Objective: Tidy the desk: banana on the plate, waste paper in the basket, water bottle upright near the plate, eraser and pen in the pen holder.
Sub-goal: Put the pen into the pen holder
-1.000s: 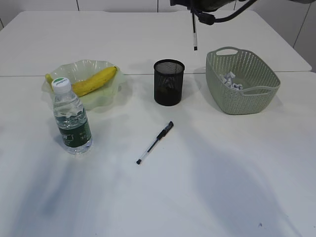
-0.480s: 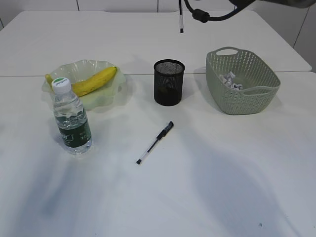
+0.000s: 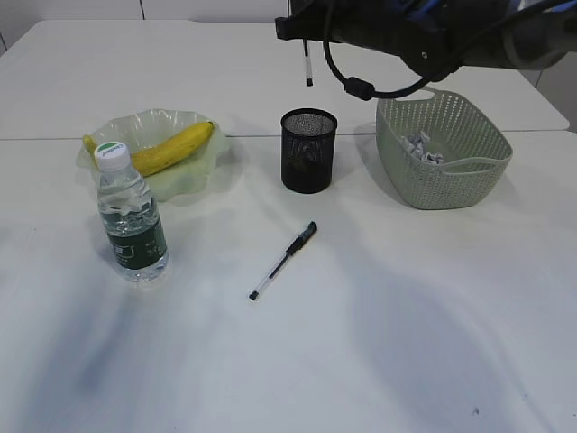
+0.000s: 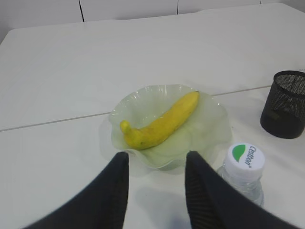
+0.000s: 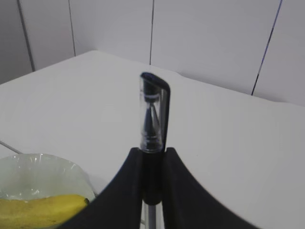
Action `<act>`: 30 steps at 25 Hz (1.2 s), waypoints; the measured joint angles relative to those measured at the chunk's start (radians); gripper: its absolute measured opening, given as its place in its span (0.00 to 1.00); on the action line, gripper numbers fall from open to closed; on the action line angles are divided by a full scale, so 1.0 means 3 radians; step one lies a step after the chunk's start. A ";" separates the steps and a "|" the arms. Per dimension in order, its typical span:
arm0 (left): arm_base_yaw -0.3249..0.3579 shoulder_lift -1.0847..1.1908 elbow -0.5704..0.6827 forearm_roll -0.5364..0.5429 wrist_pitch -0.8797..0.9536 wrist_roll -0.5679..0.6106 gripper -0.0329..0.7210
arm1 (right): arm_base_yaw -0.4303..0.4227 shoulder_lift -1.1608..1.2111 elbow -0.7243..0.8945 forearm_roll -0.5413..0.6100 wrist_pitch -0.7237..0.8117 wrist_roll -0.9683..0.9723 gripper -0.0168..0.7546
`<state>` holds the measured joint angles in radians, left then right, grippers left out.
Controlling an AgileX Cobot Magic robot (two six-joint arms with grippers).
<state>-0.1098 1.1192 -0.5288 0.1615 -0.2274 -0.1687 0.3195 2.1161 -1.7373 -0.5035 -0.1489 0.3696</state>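
Reaching in from the right, the right arm (image 3: 433, 32) now fills the top of the exterior view; a second ago only its cable and lower edge showed there. Its held pen (image 3: 307, 63) has shifted left and hangs upright above and just behind the holder (image 3: 308, 150), not yet inside.

On the white tabletop (image 3: 379, 316), the basket (image 3: 444, 144) holds crumpled paper (image 3: 421, 149). The plate (image 3: 158, 144) carries the banana (image 3: 171, 149), and the bottle (image 3: 132, 219) stands upright just in front of it. A second pen (image 3: 283, 260) lies flat in front of the holder.

Only the right wrist view shows the right fingers (image 5: 169, 186) clamped tight on the pen's barrel, its capped end (image 5: 153, 112) sticking up past them. Only the left wrist view shows the left fingers (image 4: 116, 191), parted and empty, hovering near the plate's front rim beside the bottle cap (image 4: 244, 158).
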 joint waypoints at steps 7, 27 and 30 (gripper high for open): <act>0.0000 0.0003 0.0000 0.0000 0.0000 0.0000 0.41 | 0.0000 0.0091 0.0035 -0.0030 -0.0295 -0.0006 0.10; 0.0000 0.0003 0.0000 0.0000 0.0000 0.0005 0.41 | -0.0107 0.0429 0.0049 -0.0004 -0.0564 -0.0262 0.10; 0.0000 0.0008 0.0000 0.0000 0.0000 0.0005 0.41 | -0.0107 0.0483 0.0049 0.0017 -0.0585 -0.0262 0.10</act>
<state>-0.1098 1.1216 -0.5288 0.1615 -0.2274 -0.1673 0.2874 2.2611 -1.7226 -0.4984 -0.3244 0.2909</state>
